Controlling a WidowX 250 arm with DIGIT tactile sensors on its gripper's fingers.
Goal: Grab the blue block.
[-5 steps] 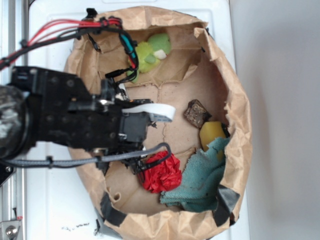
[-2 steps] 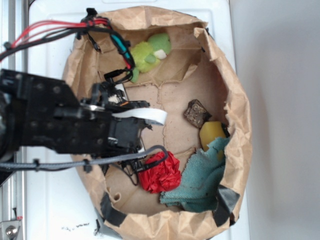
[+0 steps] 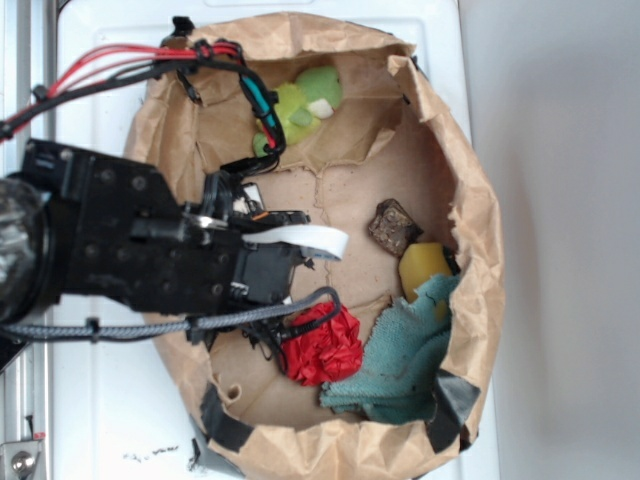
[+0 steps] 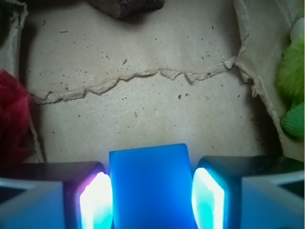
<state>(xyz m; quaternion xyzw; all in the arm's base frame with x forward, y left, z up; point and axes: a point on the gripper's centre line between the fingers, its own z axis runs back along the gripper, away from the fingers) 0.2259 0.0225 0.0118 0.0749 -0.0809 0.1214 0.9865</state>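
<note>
Blue block [image 4: 150, 186] between the jaws, seemingly touching both.

No readable text or labels anywhere

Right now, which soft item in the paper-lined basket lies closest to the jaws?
The crumpled red cloth ball, just beside the gripper; teal towel and green plush lie farther.

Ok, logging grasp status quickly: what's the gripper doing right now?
Gripper: closed on the blue block, which sits between both pads.
</note>
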